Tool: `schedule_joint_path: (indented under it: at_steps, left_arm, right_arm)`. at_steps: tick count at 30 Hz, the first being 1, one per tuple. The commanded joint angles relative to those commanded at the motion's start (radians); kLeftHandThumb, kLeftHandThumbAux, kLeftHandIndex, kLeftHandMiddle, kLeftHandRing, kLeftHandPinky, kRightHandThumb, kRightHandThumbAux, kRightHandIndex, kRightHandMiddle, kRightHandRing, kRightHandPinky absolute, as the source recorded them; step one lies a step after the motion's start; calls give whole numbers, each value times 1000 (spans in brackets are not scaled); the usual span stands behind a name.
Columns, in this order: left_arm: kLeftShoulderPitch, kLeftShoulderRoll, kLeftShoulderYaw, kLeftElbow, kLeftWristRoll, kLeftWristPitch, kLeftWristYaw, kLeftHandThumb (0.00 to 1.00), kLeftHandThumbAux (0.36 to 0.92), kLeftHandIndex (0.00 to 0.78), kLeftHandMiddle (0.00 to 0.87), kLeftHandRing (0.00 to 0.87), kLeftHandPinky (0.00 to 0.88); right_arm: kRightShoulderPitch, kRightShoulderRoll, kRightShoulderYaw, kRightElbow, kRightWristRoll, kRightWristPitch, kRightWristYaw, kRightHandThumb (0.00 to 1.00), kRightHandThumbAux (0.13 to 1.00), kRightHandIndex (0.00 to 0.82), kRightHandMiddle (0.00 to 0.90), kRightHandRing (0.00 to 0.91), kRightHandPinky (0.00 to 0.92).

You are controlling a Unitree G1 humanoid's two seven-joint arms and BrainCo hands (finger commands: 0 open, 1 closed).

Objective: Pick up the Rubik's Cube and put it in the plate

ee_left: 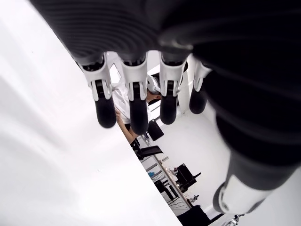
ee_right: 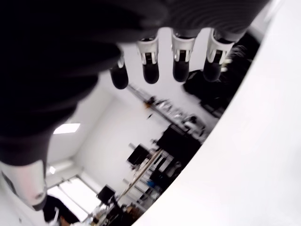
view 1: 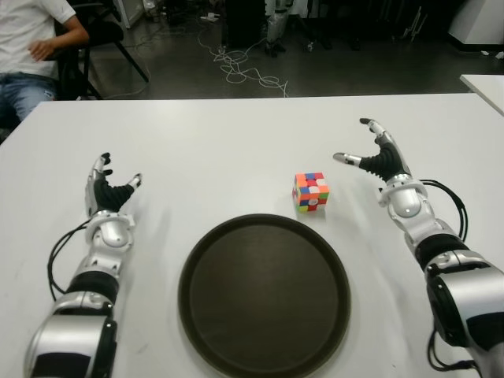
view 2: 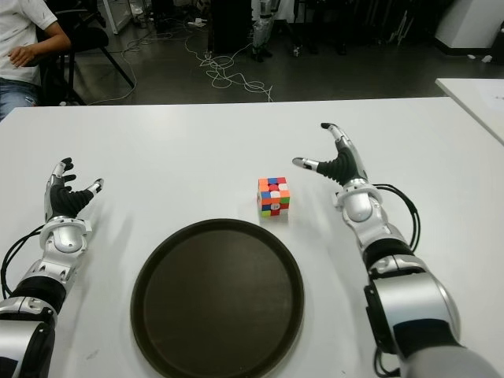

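The Rubik's Cube (view 1: 311, 193), with its mixed coloured squares, stands on the white table (view 1: 236, 142) just beyond the far right rim of the round dark plate (view 1: 264, 294). The plate holds nothing. My right hand (view 1: 370, 155) is to the right of the cube and a little farther back, fingers spread, thumb pointing toward the cube, a clear gap between them. In the right wrist view its fingertips (ee_right: 181, 70) hold nothing. My left hand (view 1: 110, 185) shows at the table's left, well left of the plate, fingers spread with nothing in them.
A seated person (view 1: 35, 47) is beyond the table's far left corner, with chairs and loose cables (view 1: 244, 71) on the floor behind the far edge. Another white table's corner (view 1: 484, 83) shows at far right.
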Motion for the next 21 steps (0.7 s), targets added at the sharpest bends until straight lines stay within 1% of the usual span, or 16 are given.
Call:
schedule_joint_path:
  at_steps: [2, 3, 5, 6, 10, 11, 12, 15, 16, 18, 20, 21]
  left_arm:
    - [1, 1, -2, 4, 2, -7, 2, 288, 751, 112, 166, 170, 195]
    - [2, 1, -2, 6, 2, -11, 2, 296, 753, 115, 168, 175, 204]
    - [2, 1, -3, 6, 3, -14, 3, 303, 754, 117, 169, 180, 211]
    - [3, 1, -4, 5, 4, -16, 4, 308, 756, 116, 169, 182, 222]
    - [4, 1, -4, 6, 5, -28, 7, 333, 761, 118, 176, 195, 252]
    - [5, 1, -5, 7, 5, -32, 8, 343, 763, 118, 177, 198, 257]
    - [5, 0, -5, 7, 6, -35, 9, 349, 764, 118, 178, 200, 260]
    - [5, 0, -4, 10, 6, -38, 10, 349, 765, 115, 178, 202, 263]
    - [5, 0, -4, 10, 5, -38, 11, 343, 764, 114, 177, 200, 262]
    - [5, 1, -4, 11, 6, -37, 12, 322, 761, 112, 176, 196, 255]
    - [5, 1, -5, 12, 6, -37, 13, 314, 760, 113, 177, 197, 258]
    - [5, 1, -5, 13, 7, -37, 14, 310, 759, 114, 178, 198, 262]
  right_arm:
    - [2, -5, 11, 0, -10, -15, -2, 0, 593, 2, 32, 95, 80]
    - [2, -7, 16, 0, -14, -22, -3, 0, 606, 4, 43, 141, 111]
    - [2, -11, 23, 1, -20, -31, -2, 0, 618, 5, 52, 182, 139]
    - [1, -14, 27, 1, -23, -33, 0, 0, 623, 4, 50, 244, 157]
    - [-2, -20, 41, 2, -30, -37, 12, 0, 646, 1, 39, 402, 205]
    - [-2, -22, 44, 3, -32, -38, 16, 0, 656, 0, 35, 494, 262]
    - [-3, -23, 47, 3, -34, -38, 21, 0, 663, 0, 32, 554, 299]
    - [-6, -26, 53, 2, -35, -39, 29, 0, 678, 0, 29, 658, 360]
    - [-8, -27, 56, 1, -36, -40, 32, 0, 679, 0, 29, 674, 372]
    - [-12, -29, 62, -2, -39, -41, 35, 0, 673, 0, 22, 612, 314]
    - [-16, -31, 67, -7, -41, -45, 35, 0, 676, 0, 18, 603, 303]
    - [-18, -32, 69, -10, -41, -47, 36, 0, 676, 0, 17, 620, 347]
